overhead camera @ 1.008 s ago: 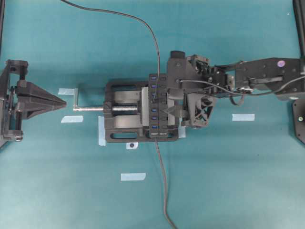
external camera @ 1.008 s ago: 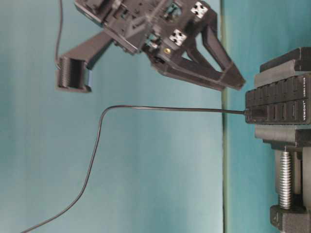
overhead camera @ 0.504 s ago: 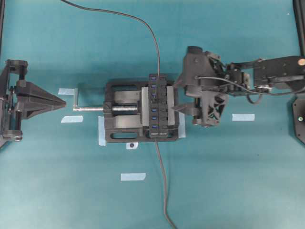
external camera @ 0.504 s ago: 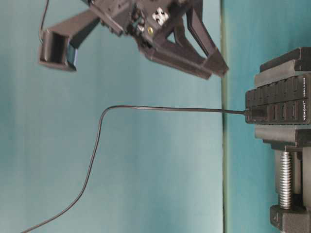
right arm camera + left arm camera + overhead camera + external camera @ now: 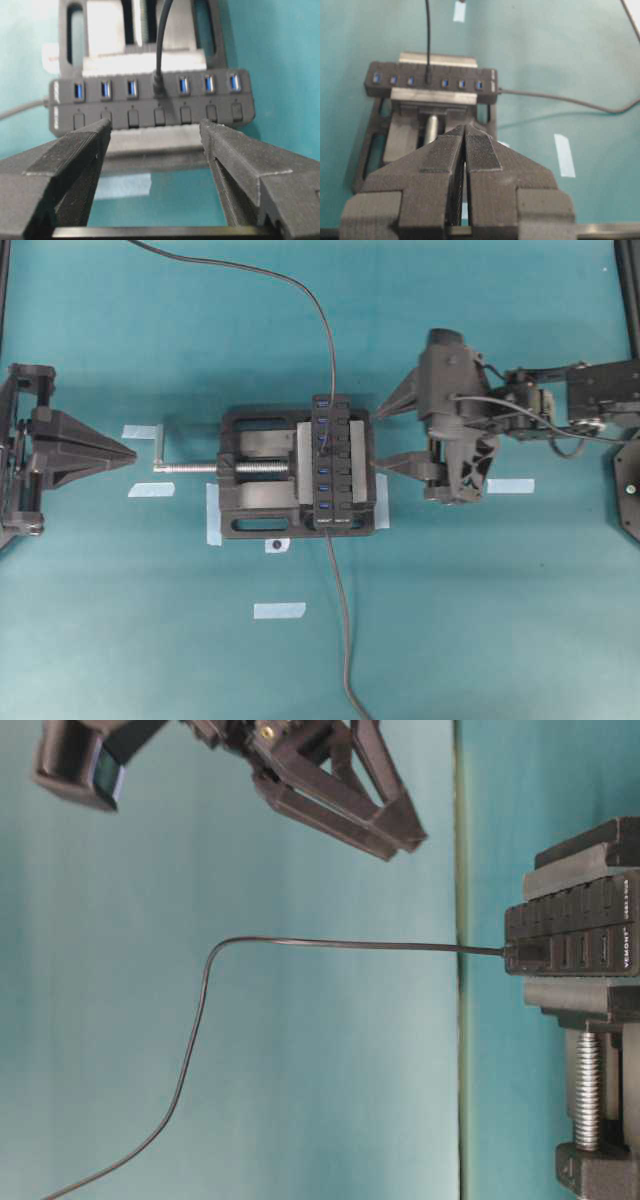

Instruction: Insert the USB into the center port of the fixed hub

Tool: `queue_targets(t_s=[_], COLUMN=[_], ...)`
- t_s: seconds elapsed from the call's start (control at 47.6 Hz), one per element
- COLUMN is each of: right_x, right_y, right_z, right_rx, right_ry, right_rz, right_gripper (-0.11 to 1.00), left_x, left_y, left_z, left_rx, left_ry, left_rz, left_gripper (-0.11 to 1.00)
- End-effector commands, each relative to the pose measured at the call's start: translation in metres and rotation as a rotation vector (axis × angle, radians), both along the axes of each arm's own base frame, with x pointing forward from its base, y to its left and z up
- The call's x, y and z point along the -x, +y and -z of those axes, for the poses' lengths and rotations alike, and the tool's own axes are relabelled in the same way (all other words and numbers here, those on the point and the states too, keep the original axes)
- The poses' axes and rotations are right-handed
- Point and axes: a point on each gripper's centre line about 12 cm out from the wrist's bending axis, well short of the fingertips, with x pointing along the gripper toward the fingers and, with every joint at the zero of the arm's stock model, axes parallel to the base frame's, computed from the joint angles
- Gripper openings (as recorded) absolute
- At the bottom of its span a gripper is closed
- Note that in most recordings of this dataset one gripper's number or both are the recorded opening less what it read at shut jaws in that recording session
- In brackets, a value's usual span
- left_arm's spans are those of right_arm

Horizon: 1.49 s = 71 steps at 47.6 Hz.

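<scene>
The USB (image 5: pixel 159 86) sits seated in the center port of the fixed hub (image 5: pixel 150 125), three blue slots either side, so the insertion looks done. The right gripper (image 5: pixel 152 145), spread wide and empty, hangs apart from the hub, while the left gripper (image 5: pixel 465 165), pressed together, stays clear of it.

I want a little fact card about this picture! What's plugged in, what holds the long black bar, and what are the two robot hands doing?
plug: USB sits in the center port of the hub, three blue ports free on each side
cable: cord loops up from the plug
hub holder: black vise with a silver screw
right gripper: open, empty, apart from the hub
left gripper: shut, empty, parked facing the vise
table: teal, with bits of pale tape
</scene>
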Motion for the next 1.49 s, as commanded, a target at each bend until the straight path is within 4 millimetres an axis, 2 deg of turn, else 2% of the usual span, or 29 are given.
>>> queue_targets(t_s=[0.0,0.231,1.471], right_x=[0.0021,0.0093,0.0113], right_y=[-0.0002,0.0005,0.0026], right_z=[-0.0161,-0.0165,-0.0126], right_rx=[-0.001,0.001,0.0], right_ry=[-0.085,-0.123,-0.117], right_rz=[0.006,0.006,0.0], right_gripper=[0.84,0.84,0.84], left_x=[-0.0016,-0.0018,-0.0018], left_y=[0.0003,0.0003,0.0003], left_z=[-0.0051,-0.0048,-0.0048], left_rx=[-0.003,-0.003,-0.003], left_ry=[-0.018,-0.017,-0.017], left_rz=[-0.001,-0.001,-0.001], left_gripper=[0.0,0.0,0.0])
